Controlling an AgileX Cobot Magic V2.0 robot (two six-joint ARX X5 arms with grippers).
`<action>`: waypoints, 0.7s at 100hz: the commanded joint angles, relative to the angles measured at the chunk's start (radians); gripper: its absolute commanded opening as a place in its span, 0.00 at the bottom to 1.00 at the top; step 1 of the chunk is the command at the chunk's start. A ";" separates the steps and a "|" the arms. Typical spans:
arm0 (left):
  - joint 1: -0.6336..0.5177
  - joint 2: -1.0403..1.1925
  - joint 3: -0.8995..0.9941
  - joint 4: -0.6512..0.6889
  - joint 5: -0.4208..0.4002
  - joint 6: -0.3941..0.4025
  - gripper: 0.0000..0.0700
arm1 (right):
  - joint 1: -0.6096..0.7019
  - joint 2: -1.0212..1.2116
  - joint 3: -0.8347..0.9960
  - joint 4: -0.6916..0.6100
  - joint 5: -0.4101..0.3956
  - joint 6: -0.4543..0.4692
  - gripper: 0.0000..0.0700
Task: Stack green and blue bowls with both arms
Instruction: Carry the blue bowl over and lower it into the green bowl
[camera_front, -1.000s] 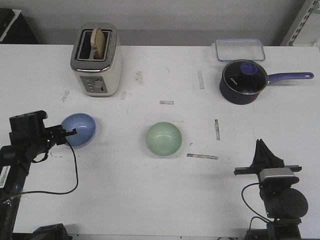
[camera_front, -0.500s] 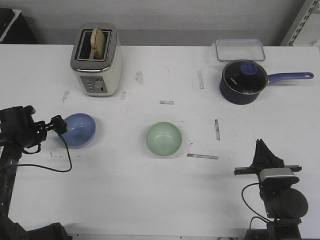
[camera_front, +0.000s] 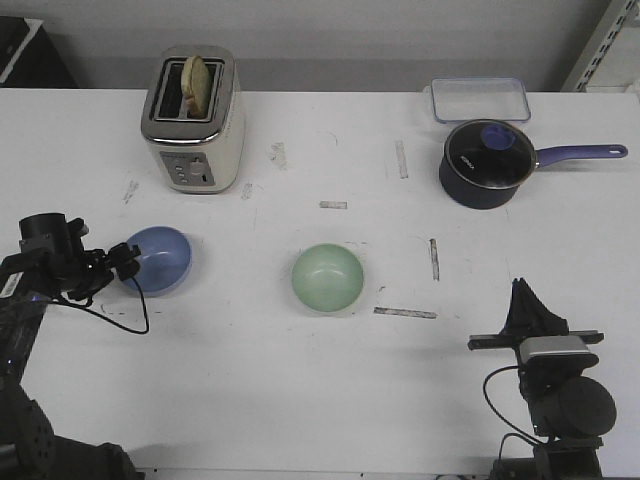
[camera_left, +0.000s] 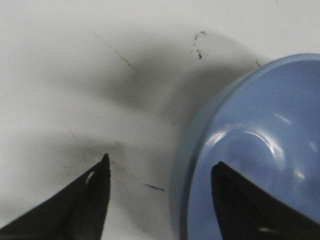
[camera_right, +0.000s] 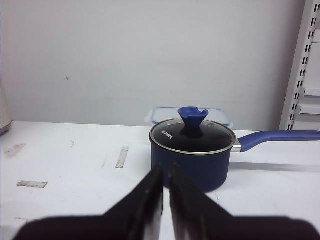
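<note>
The light blue bowl (camera_front: 160, 260) sits on the white table at the left. My left gripper (camera_front: 128, 262) is open at its left rim. In the left wrist view, one finger (camera_left: 245, 205) is over the inside of the blue bowl (camera_left: 265, 130) and the other (camera_left: 80, 205) is outside over the table, so the rim lies between the jaws. The pale green bowl (camera_front: 328, 277) sits apart in the middle of the table. My right gripper (camera_front: 522, 300) is shut and empty at the front right, far from both bowls.
A cream toaster (camera_front: 193, 120) with bread stands at the back left. A dark navy saucepan (camera_front: 487, 163) with a glass lid and a clear plastic container (camera_front: 480, 99) are at the back right. The saucepan (camera_right: 192, 150) shows ahead in the right wrist view.
My left gripper opened and came down at the blue bowl's left rim. The bowls and the right arm have not moved.
</note>
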 joint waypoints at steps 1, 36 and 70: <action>-0.001 0.024 0.019 -0.005 0.006 0.012 0.33 | 0.002 -0.002 0.005 0.011 0.000 0.010 0.02; -0.008 0.025 0.026 -0.025 0.006 0.011 0.00 | 0.002 -0.002 0.005 0.011 0.000 0.010 0.02; -0.140 0.024 0.262 -0.169 0.006 -0.011 0.00 | 0.002 -0.002 0.005 0.011 0.000 0.010 0.02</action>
